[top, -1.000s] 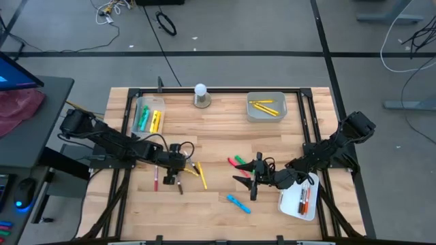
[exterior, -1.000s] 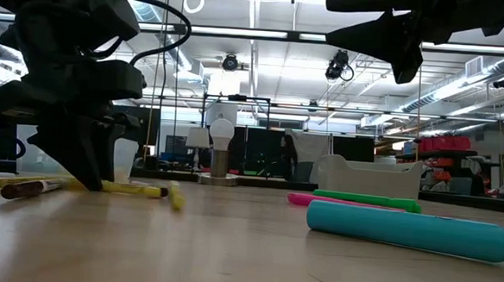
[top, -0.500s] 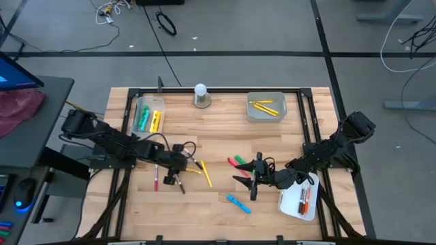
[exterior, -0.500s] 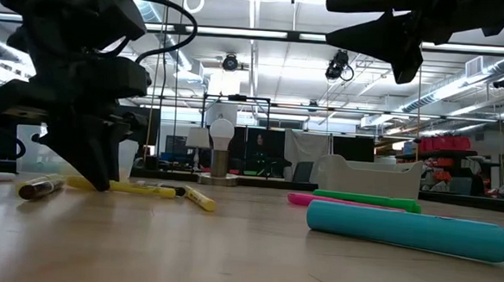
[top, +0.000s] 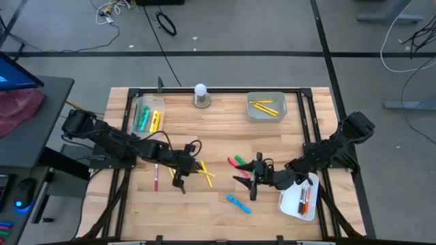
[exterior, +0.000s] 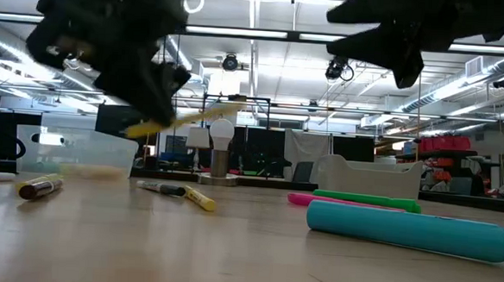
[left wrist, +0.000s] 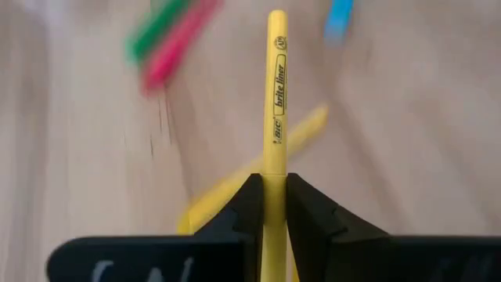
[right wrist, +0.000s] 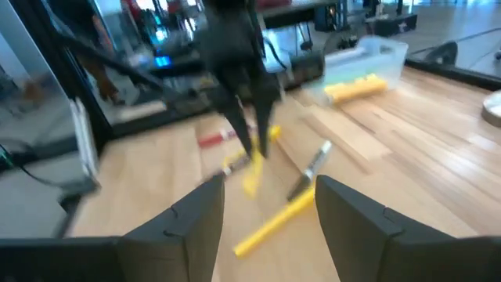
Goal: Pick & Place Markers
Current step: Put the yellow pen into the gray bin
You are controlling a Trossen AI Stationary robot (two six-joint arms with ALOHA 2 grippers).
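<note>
Yellow marker (left wrist: 276, 110) | slim smooth stick | pinched in left tool (left wrist: 268, 205)

Wooden table (top: 218, 129) bearing scattered markers (top: 238, 203), three trays (top: 266, 106), and a white ball (top: 200, 90) on its base.

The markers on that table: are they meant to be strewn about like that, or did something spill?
Nothing looks spilled or broken. Loose markers lie scattered at odd angles on the wooden table, while others sit tidily in trays. The left gripper holds a yellow marker lifted off the table; the right gripper hovers open.
</note>
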